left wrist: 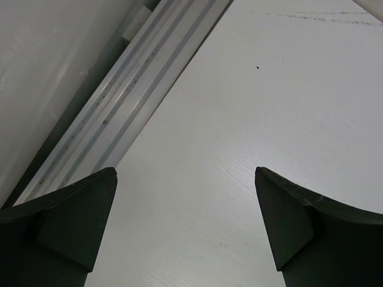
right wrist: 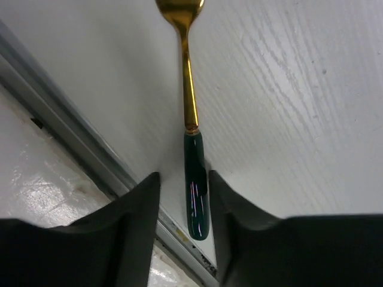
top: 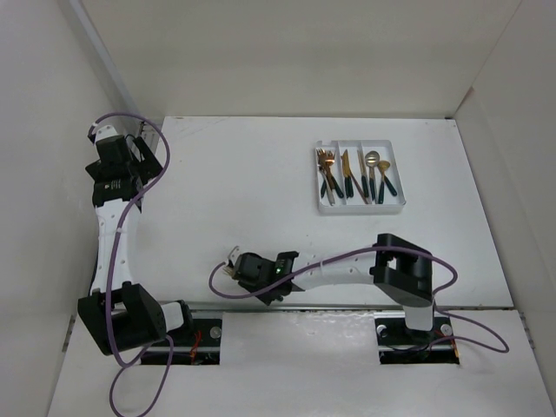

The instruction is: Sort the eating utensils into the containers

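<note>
While left jaws gape empty, right jaws are closing on a spoon (right wrist: 190, 119) lying ten-to-four, tray (top: 360, 211) toward two o'clock.

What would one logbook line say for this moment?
left gripper: open, empty | right gripper: closing on gold-and-green utensil | tray: sorted utensils in all three compartments

I see a white table (top: 243, 191) boxed in by white walls (top: 287, 52), a metal rail (top: 478, 307) along its near edge.
</note>
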Controlling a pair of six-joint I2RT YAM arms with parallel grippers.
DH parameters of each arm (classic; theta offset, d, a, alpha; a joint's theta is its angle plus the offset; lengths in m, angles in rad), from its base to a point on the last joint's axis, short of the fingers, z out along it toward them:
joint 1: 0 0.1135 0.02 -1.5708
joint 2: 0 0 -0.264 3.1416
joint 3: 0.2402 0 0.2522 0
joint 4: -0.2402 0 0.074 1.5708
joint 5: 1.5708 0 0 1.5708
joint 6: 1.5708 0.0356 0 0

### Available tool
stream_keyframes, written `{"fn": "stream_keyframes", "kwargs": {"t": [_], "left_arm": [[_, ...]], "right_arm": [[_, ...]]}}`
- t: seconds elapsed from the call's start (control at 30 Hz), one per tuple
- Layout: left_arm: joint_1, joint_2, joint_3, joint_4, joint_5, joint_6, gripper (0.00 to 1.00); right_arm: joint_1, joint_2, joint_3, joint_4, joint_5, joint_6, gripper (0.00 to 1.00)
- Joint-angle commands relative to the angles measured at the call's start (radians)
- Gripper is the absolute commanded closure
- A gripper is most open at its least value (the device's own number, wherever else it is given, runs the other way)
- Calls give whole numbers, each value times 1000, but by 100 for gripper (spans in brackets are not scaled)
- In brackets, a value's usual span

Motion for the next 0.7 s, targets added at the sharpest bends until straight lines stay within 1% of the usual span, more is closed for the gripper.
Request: {"fn": "stream_keyframes", "kwargs": {"t": [0.0, 0.03, 0.1, 0.13, 0.27, 0.37, 0.4, 0.47, 0.5, 0.53, 0.6, 0.63, 0.67], "left_arm": [[4, -36, -1, 33, 3, -6, 0], [4, -36, -1, 33, 3, -6, 0], [4, -36, -1, 33, 3, -6, 0], [4, -36, -1, 33, 3, -6, 0], [4, -36, -1, 33, 3, -6, 0], [4, -36, -1, 33, 3, -6, 0], [4, -36, -1, 33, 3, -6, 0], [4, -36, -1, 33, 3, -6, 0], [4, -36, -1, 33, 3, -6, 0], [4, -36, -1, 33, 3, -6, 0], [4, -36, -1, 33, 3, -6, 0], [4, -36, -1, 33, 3, -6, 0], [4, -36, -1, 33, 3, -6, 0]], "right_arm": [[-15, 25, 9, 12, 71, 33, 63], [-15, 25, 9, 23, 62, 33, 71], [-15, 34, 9, 23, 61, 22, 84], [-15, 34, 20, 23, 61, 22, 100], [-15, 25, 64, 14, 72, -14, 100], [-70, -46, 97, 23, 72, -14, 100], [-126, -66, 109, 32, 52, -2, 100], [-199, -124, 109, 70, 32, 10, 100], [-277, -139, 109, 83, 32, 24, 100], [-314, -149, 118, 83, 32, 24, 100], [-387, -149, 140, 83, 67, 33, 100], [-458, -149, 161, 72, 78, 33, 100], [-492, -149, 170, 72, 89, 42, 100]]}}
